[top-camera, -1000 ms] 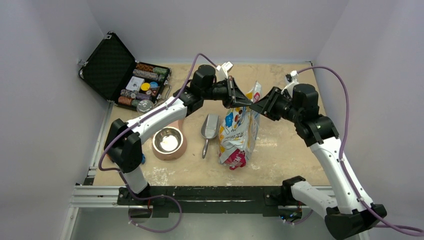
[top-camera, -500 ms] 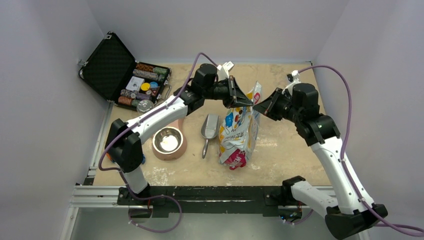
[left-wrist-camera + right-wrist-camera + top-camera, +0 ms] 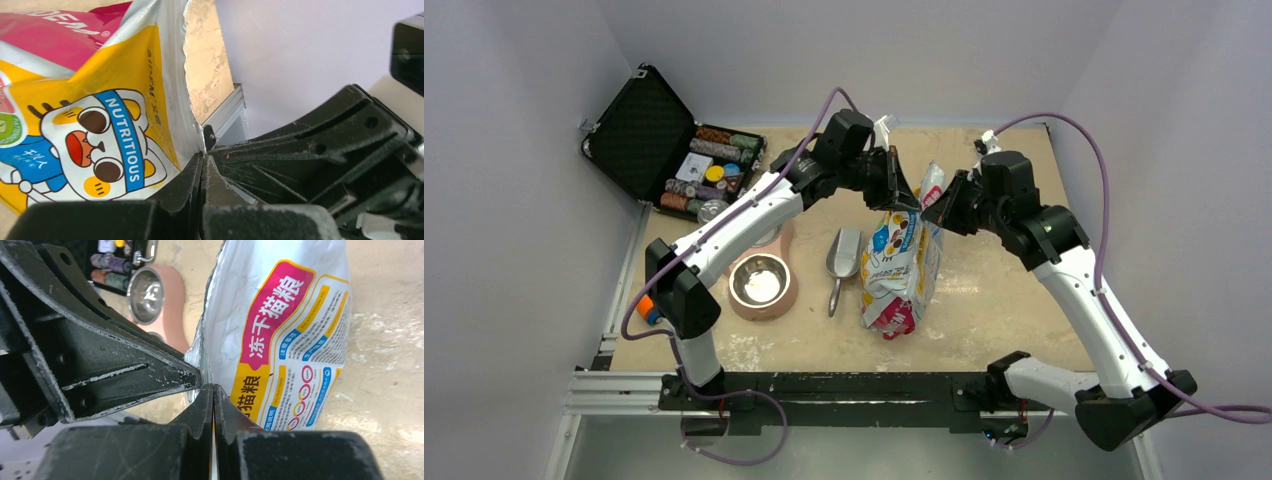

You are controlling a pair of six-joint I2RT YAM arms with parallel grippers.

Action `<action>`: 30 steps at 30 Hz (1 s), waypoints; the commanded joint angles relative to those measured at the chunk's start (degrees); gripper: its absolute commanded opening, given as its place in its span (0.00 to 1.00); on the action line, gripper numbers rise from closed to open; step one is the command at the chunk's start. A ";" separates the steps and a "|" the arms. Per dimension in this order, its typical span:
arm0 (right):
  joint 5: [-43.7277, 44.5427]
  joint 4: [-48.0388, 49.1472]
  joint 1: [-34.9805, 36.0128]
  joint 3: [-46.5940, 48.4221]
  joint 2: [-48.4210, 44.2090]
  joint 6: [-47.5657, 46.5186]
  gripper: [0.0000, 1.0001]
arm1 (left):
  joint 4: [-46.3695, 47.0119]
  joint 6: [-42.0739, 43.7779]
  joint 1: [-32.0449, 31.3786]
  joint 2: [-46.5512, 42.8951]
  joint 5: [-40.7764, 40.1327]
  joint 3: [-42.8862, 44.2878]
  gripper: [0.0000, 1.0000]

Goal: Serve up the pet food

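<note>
Both of your tools are pressed together on the same thing. The left gripper [image 3: 203,157] pinches the top edge of the bag [image 3: 902,270], and the right gripper [image 3: 213,388] pinches that edge just beside it, so the two sets of tips nearly touch. The bag stands upright on the table [image 3: 1004,300], hanging below both grippers. None of the pet food shows. I judge it to be inside the bag, beneath your tips.

This looks like the opening step, with the serving yet to begin. To do it well:

- Draw the two grippers straight apart from each other, slowly, so the mouth parts between them and the foil does not slip out of either pinch.
- Each hold is only at the very tips, so watch both wrist views for the edge creeping out.
- Pull level rather than upward. A lift could take the bag's base off the table and let it swing.
- Don't drag the bag toward the left gripper's side. The scoop [image 3: 844,250] lies just below there, and the bowl [image 3: 737,283] sits beyond it, so a toppled bag would spill across both.
</note>
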 commanded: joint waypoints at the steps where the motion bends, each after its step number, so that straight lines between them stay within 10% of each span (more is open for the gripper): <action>1: 16.30 -11.61 3.59 1.79 5.43 -4.97 0.00 | -4.59 5.53 -0.45 -0.78 0.20 8.98 0.00; 14: 37.75 -21.69 9.90 4.11 11.45 -10.47 0.00 | -16.22 11.18 -0.50 2.54 -4.16 17.14 0.00; 20: 10.71 -7.86 1.63 1.33 0.03 -10.24 0.01 | -15.43 12.28 -0.49 2.52 -1.81 17.98 0.00; 24: -4.25 1.00 -2.85 -2.22 -4.40 -9.93 0.51 | -10.08 10.82 -0.51 1.14 2.14 14.66 0.00; 30: -12.01 7.90 -2.82 -2.08 -3.41 -9.15 0.53 | -8.75 9.71 -0.55 1.04 3.58 13.63 0.00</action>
